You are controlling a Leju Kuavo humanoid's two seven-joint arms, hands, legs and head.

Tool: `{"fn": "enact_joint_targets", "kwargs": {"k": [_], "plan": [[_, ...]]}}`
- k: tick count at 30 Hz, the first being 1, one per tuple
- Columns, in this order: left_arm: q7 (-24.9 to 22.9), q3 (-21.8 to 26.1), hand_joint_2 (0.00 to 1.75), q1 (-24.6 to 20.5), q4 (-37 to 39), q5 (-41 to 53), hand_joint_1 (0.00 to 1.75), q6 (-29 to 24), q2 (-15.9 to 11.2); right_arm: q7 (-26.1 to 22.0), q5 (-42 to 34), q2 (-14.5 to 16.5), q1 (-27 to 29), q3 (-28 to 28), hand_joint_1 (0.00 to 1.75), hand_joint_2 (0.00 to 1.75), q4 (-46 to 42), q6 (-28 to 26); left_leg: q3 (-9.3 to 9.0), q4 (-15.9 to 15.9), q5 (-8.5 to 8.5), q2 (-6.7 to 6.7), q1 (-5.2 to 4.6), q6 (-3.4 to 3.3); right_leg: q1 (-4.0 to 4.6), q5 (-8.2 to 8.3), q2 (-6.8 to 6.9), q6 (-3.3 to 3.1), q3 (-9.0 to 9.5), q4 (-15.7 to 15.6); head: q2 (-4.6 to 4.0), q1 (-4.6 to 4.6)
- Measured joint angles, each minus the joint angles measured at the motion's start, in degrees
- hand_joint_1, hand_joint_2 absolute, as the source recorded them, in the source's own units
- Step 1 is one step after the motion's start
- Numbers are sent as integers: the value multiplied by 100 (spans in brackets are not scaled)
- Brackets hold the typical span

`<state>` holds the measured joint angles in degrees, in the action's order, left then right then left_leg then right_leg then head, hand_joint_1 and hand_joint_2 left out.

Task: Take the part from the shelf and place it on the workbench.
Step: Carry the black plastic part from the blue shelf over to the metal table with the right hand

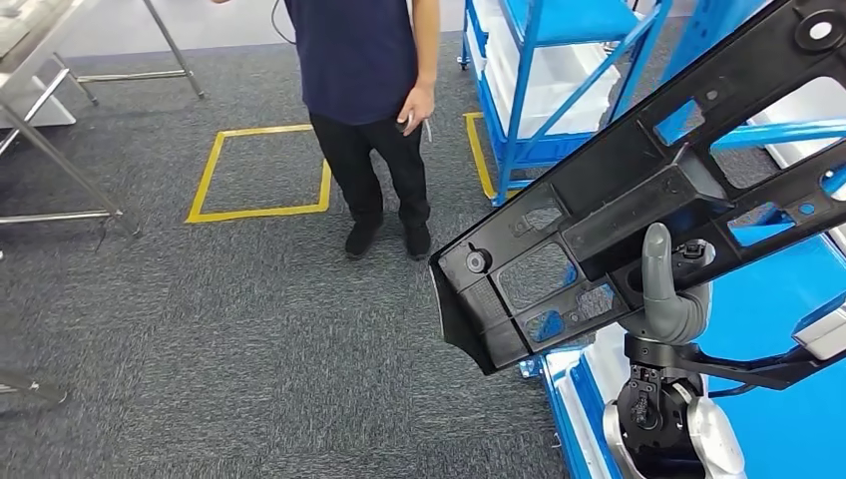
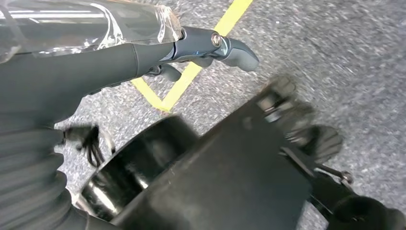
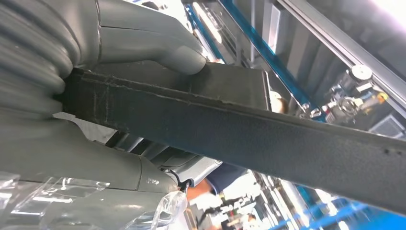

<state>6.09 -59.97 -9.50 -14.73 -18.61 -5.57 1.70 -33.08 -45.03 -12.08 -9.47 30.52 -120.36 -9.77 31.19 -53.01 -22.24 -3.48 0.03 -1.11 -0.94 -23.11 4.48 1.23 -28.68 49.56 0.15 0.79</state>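
1. Head view: nearest the camera, the right hand (image 1: 670, 289) rises from the lower right with its thumb up and its fingers clamped on a bar near the middle of the long black part (image 1: 638, 190). The part is lifted clear of everything and slants from upper right down to lower left, over the blue shelf (image 1: 544, 90) and the grey carpet (image 1: 219, 329). It reaches far out on both sides of the grip, so it could twist or slip in the fingers if the arm swings fast. A person (image 1: 374, 110) stands close beyond its low end, beside a yellow floor mark (image 1: 259, 170); a turn toward the workbench could sweep that end into their legs, or knock the high end against the shelf frame.

2. Left wrist view: the left hand (image 2: 210, 48) hangs above the carpet with its fingers loosely apart and nothing in them. It gives the part no support, so all the load sits on one grip.

3. Right wrist view: the thumb (image 3: 158, 45) presses on one face of the part's bar (image 3: 249, 129) and the fingers wrap the other side. The hold looks firm but narrow, and a jolt could loosen it.
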Motion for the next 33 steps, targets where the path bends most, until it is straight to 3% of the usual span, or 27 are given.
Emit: {"fn": "enact_joint_targets", "kwargs": {"k": [2, 4, 6, 8, 9, 10, 11, 12, 13, 15, 17, 19, 21, 23, 25, 26, 27, 28, 29, 31, 32, 33], "plan": [[-1, -1, 175, -6, 1, 7, 0, 8, -2, -1, 0, -3, 10, -11, 175, 175, -15, 0, -190, 411, 121, -175, -67, -48, 20, -22, 113, 49, 19, 0, 0, -1], [-2, -1, 175, 6, 2, 6, 0, 8, -5, -1, 0, -6, 21, -29, 175, 175, -19, 0, -177, 462, 153, -22, -77, -89, 12, -47, 218, 108, 42, -15, 0, 0], [-2, -1, 175, 23, 2, 5, 0, 7, -6, -1, 1, -6, 30, -48, 175, 175, -22, 1, -207, 515, 197, 139, -55, -156, -19, -229, 21, 153, -31, 206, 0, 1], [0, -1, 175, 21, 1, 2, 0, 4, 1, -4, -2, -14, 52, -67, 175, 175, -26, 1, -229, 536, 220, 298, -37, -203, -27, -636, -315, 168, -378, 982, 0, -1], [0, -1, 175, 17, 0, -3, 0, 3, 5, -8, -8, -19, 68, -73, 175, 175, -27, 1, -232, 535, 221, 382, -35, -214, -21, -832, -395, 172, -622, 1469, 0, -3], [0, -1, 175, 17, 0, -9, 0, 2, 10, -8, -18, -24, 83, -77, 175, 175, -27, 0, -235, 534, 221, 474, -33, -216, -17, -937, -429, 177, -821, 1835, 0, -2], [0, -1, 175, 23, 0, -20, 0, 2, 13, -8, -27, -27, 95, -78, 175, 175, -27, 0, -242, 531, 220, 569, -29, -216, -20, -920, -441, 182, -922, 1978, 0, -3], [-1, -1, 175, 32, 0, -33, 0, 0, 13, -8, -37, -27, 102, -78, 175, 175, -27, 0, -253, 528, 216, 662, -20, -211, -27, -781, -450, 187, -892, 1854, 0, -2], [-1, -1, 175, 40, 0, -47, 0, -2, 13, -9, -41, -27, 106, -78, 175, 175, -27, 0, -266, 521, 209, 753, -5, -200, -42, -554, -488, 197, -742, 1496, 0, -3], [-1, -1, 175, 42, 1, -67, 0, -7, 12, -13, -42, -28, 112, -79, 175, 175, -26, 0, -273, 484, 179, 921, 17, -149, -106, -119, -758, 232, -318, 565, 0, -5], [-1, -1, 175, 41, 1, -67, 0, -10, 11, -15, -46, -30, 131, -82, 175, 175, -25, -2, -246, 475, 171, 1061, 29, -82, -130, 44, -956, 216, -91, 77, 0, -7], [-2, -1, 175, 68, 1, -64, 0, -11, 11, -15, -50, -30, 138, -83, 175, 175, -25, -4, -209, 508, 192, 1181, 59, -21, -97, 53, -852, 128, -68, 30, 0, -6], [-2, -1, 175, 90, 1, -64, 0, -14, 11, -20, -50, -30, 135, -84, 175, 175, -27, -3, -97, 315, 69, 1004, 60, 28, -82, 70, -698, 40, -45, -5, 0, -1], [-1, 1, 175, 73, 0, -64, 0, -16, 11, -26, -51, -31, 147, -86, 175, 175, -28, -2, 265, -450, -317, 624, 43, 70, -58, 74, -532, -18, -23, -33, 0, -1], [2, 3, 175, 42, 0, -64, 0, -15, 12, -28, -52, -32, 163, -85, 175, 175, -27, -2, 710, -1365, -681, 467, 46, 91, -26, 61, -362, -42, -18, -37, 0, -4], [2, 3, 175, 32, 0, -62, 0, -12, 13, -29, -53, -32, 168, -85, 175, 175, -27, -2, 808, -1563, -723, 451, 46, 88, -15, 54, -282, -49, -17, -37, 0, -5], [1, 3, 175, 29, 0, -60, 0, -9, 13, -30, -54, -32, 171, -84, 175, 175, -27, -2, 771, -1498, -652, 439, 42, 75, -9, 46, -208, -51, -12, -37, 0, -4], [-3, 2, 175, 33, 0, -57, 0, -6, 13, -32, -55, -32, 172, -85, 175, 175, -27, -2, 598, -1173, -483, 398, 32, 53, -4, 37, -141, -49, -1, -37, 0, -4], [-8, 0, 175, 46, 0, -54, 0, -3, 13, -36, -57, -32, 172, -85, 175, 175, -27, -2, 336, -682, -267, 279, 11, 19, -1, 26, -84, -43, 16, -38, 0, -4], [-16, -2, 175, 59, 0, -51, 0, -2, 13, -43, -62, -32, 174, -87, 175, 175, -27, -2, -143, 230, 55, -133, -68, -55, 12, 3, 19, -15, 54, -46, 0, -3], [-18, -3, 175, 57, 0, -50, 0, -2, 11, -48, -64, -32, 175, -87, 175, 175, -27, -2, -251, 455, 119, -266, -107, -80, 14, -7, 71, 6, 66, -52, 0, 1], [-19, -4, 175, 51, 0, -48, 0, -3, 9, -51, -66, -32, 179, -89, 175, 175, -27, -2, -277, 544, 133, -303, -138, -93, 18, -18, 135, 30, 79, -59, 0, 1]]}}
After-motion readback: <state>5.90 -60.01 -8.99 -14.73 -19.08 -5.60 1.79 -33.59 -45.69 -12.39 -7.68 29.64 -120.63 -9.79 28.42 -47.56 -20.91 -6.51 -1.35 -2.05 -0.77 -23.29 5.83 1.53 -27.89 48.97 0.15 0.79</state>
